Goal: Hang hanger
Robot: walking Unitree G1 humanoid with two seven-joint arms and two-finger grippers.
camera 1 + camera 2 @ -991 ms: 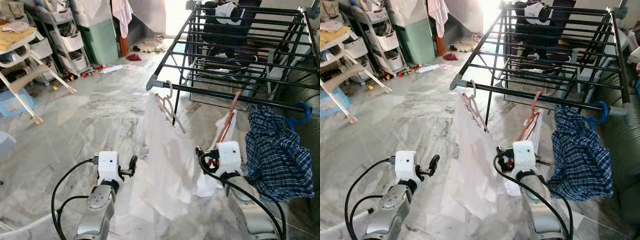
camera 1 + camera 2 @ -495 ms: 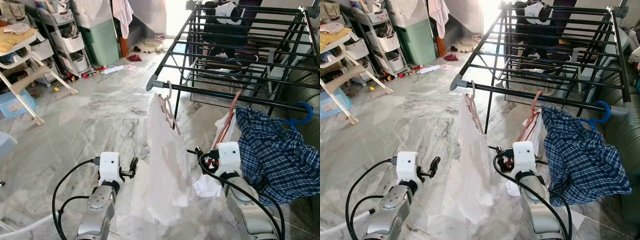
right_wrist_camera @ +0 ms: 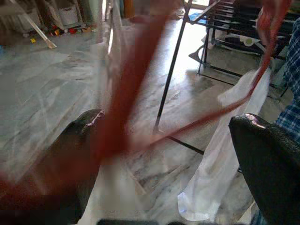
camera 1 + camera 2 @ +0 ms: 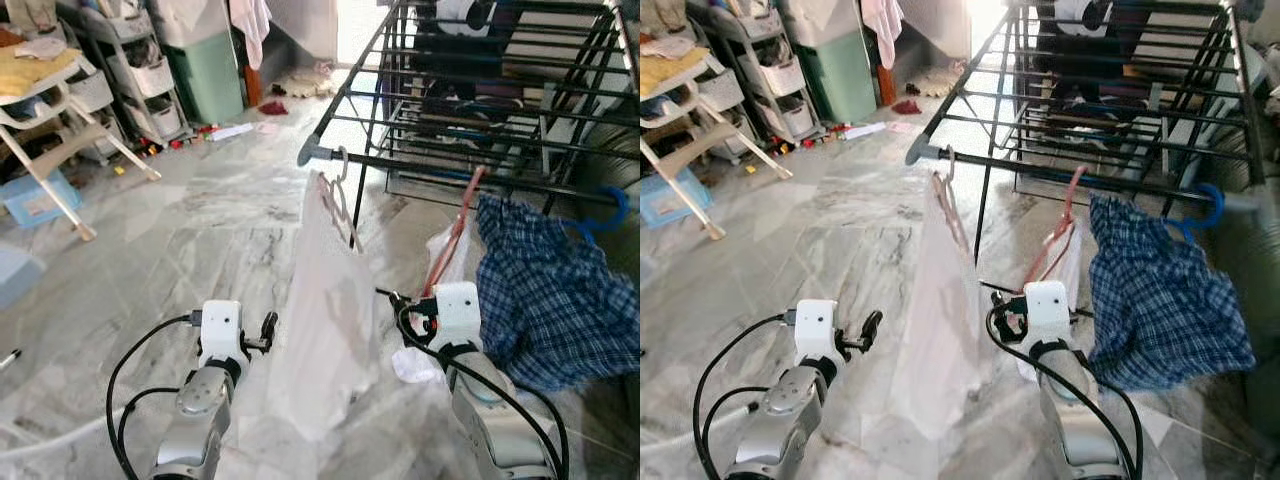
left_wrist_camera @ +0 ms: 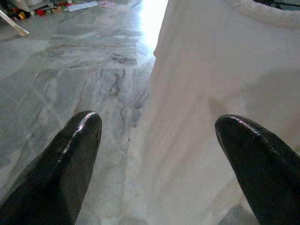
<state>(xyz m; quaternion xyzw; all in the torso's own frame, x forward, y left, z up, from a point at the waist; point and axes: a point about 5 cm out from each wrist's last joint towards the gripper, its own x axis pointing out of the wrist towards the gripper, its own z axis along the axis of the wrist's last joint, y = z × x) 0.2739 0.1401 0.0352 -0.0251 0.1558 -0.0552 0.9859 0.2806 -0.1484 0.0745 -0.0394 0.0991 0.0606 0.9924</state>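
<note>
A: Which hanger are we handling, and where does it sit from us?

B: The reddish-pink plastic hanger [image 4: 452, 248] carrying a small white cloth [image 4: 437, 300]. Its hook is over the front bar of the black metal drying rack [image 4: 470, 172], and its body slants down from that bar towards our right gripper [image 4: 400, 305]. In the right wrist view the red frame [image 3: 140, 93] crosses right between the two black fingers [image 3: 267, 164], very close to the lens.

A: So the right arm is the nearer one?

B: Clearly. The left gripper [image 4: 868, 328] is low, on the other side of the long white garment on the pale pink hanger [image 4: 325, 300], which hangs from the same bar near its left end. That garment lies between our two arms.

A: How do the grippers stand?

B: Both are spread. The right one has its fingers apart with the hanger's frame in the gap; we cannot tell whether either finger touches it. The left one is spread and holds nothing, facing the white garment [image 5: 220, 93] and the marble floor [image 5: 70, 70].

A: And the hanger's long axis?

B: It runs up and away from the right gripper towards the bar, tilted, not level. To its right hangs the blue checked shirt on a blue hanger [image 4: 555, 290], just beside it. We judge that letting go or adjusting depends on the hook sitting fully over the bar.
</note>
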